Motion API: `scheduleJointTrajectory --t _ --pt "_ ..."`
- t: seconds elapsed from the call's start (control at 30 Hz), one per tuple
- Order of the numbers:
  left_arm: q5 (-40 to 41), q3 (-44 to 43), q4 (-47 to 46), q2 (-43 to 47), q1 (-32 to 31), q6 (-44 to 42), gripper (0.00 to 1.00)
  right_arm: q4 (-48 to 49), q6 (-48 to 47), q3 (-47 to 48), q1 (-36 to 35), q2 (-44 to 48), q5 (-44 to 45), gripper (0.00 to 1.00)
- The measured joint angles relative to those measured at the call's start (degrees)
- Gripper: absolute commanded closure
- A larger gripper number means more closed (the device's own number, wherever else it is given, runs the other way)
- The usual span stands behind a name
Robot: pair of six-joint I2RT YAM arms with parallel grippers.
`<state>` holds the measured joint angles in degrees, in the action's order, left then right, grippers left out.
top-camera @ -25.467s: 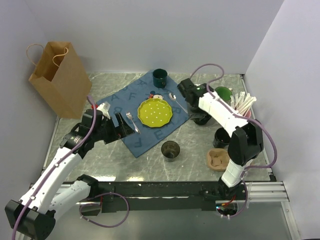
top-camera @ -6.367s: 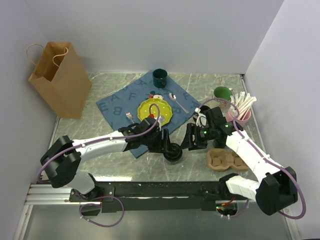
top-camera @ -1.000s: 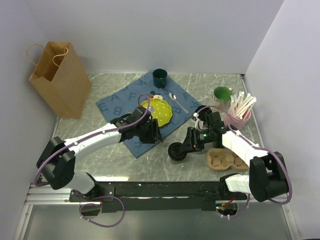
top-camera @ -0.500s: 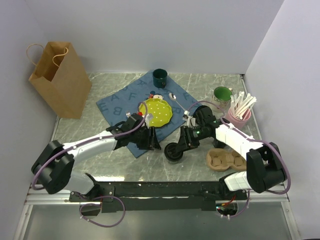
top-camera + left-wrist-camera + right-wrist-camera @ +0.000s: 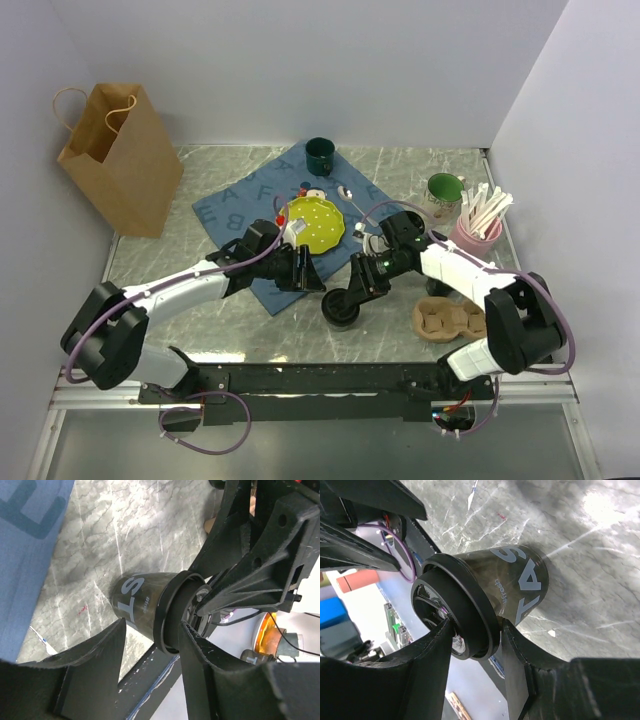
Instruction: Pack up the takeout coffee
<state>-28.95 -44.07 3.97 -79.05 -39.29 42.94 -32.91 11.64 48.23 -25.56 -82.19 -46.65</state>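
One takeout coffee cup [image 5: 340, 308], black with a round black lid and white lettering, stands upright on the marble table in front of the placemat. My right gripper [image 5: 358, 287] is shut on its lid; in the right wrist view the gripper [image 5: 476, 625] has a finger on each side of the lid [image 5: 460, 605]. My left gripper [image 5: 303, 272] is part open just left of the cup. In the left wrist view its gripper [image 5: 152, 625] frames the cup [image 5: 142, 605], which lies beyond the tips. The brown pulp carrier [image 5: 450, 318] lies at the right, empty. No other black cups show clearly.
A brown paper bag [image 5: 120, 155] stands at the back left. A blue lettered placemat [image 5: 240, 210] carries a yellow plate [image 5: 312, 222], a spoon [image 5: 352, 205] and a dark green mug [image 5: 320, 155]. A green cup [image 5: 444, 188] and a pink cup of white sticks [image 5: 480, 225] stand at the right.
My right gripper has moved a little left and toward the near edge. My left gripper has moved closer to the cup and is part open beside it.
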Motion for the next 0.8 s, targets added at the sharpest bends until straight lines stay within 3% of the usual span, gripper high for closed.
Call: scheduleJointTrajectory --t 0.8 --pt "-1.88 0.87 -3.08 -3.45 -0.02 -1.68 0.56 -0.94 -0.81 1.29 -0.33 -2.05 -1.16 0.55"
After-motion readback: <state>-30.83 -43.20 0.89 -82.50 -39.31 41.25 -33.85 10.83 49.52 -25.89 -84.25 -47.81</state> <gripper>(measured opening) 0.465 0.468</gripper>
